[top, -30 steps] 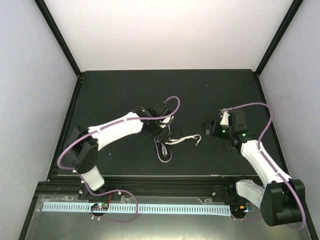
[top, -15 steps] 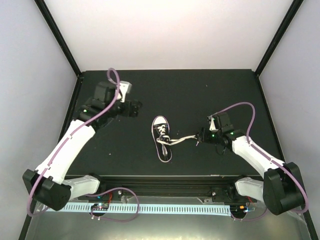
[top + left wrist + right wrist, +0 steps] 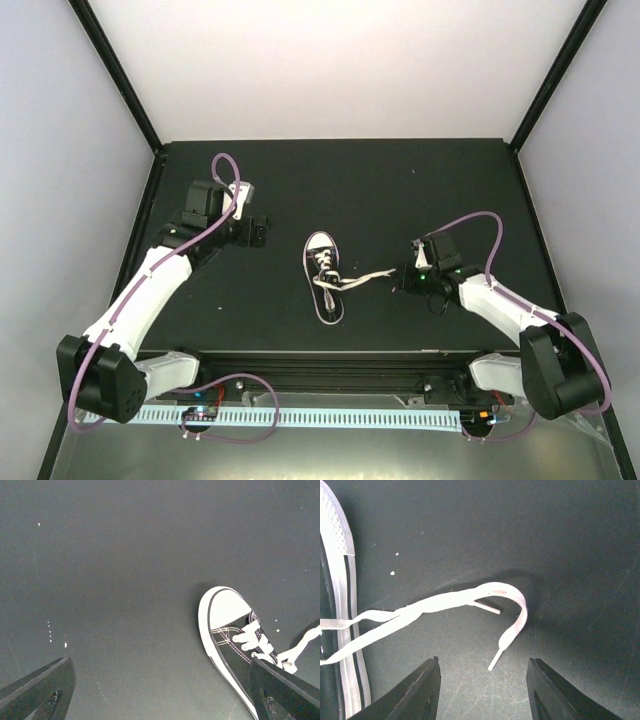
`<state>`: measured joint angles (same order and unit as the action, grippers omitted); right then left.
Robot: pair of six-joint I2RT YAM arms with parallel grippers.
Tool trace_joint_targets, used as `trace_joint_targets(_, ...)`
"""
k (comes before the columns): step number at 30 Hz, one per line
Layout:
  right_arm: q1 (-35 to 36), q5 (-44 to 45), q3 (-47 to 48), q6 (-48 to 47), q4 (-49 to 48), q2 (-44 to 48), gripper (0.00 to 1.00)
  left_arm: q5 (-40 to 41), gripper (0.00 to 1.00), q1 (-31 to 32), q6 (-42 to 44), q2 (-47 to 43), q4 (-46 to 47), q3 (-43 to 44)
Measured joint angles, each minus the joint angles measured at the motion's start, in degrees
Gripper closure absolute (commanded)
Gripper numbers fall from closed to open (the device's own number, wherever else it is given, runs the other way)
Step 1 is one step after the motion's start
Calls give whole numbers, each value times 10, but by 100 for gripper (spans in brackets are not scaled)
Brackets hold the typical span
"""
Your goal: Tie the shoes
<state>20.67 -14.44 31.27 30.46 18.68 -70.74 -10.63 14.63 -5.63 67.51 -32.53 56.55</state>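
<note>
Left gripper, jaws wide, now clear of sneaker. Right gripper, jaws wide, has dropped over lace ends. Laces untied; grasp likely next.

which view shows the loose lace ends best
The right wrist view: both laces lie large and sharp, tips included. The top external view shows them only as a thin white strand running from the sneaker. The left wrist view catches just a scrap at its right edge.
</note>
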Motion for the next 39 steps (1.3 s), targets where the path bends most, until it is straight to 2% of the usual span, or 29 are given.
trace_joint_targets(3,1,7,6,-6,-2,-13,52,3,3,0,7,-5,0,0)
trace_joint_targets(5,2,16,8,-9,-3,-26,57,3,4,0,10,-5,0,0)
trace_joint_targets(17,2,88,34,-19,-13,-103,63,0,5,0,16,8,0,0)
trace_joint_targets(20,2,92,43,-19,-26,-119,71,0,4,0,16,10,0,-1)
trace_joint_targets(23,2,93,54,-18,-42,-139,94,0,5,0,16,13,0,-1)
trace_joint_targets(24,2,93,57,-18,-47,-146,98,0,4,0,16,13,0,-1)
trace_joint_targets(32,2,83,83,-33,-47,-143,98,9,4,0,16,13,1,-2)
trace_joint_targets(39,2,83,222,-69,-33,-160,98,19,4,0,16,13,0,-2)
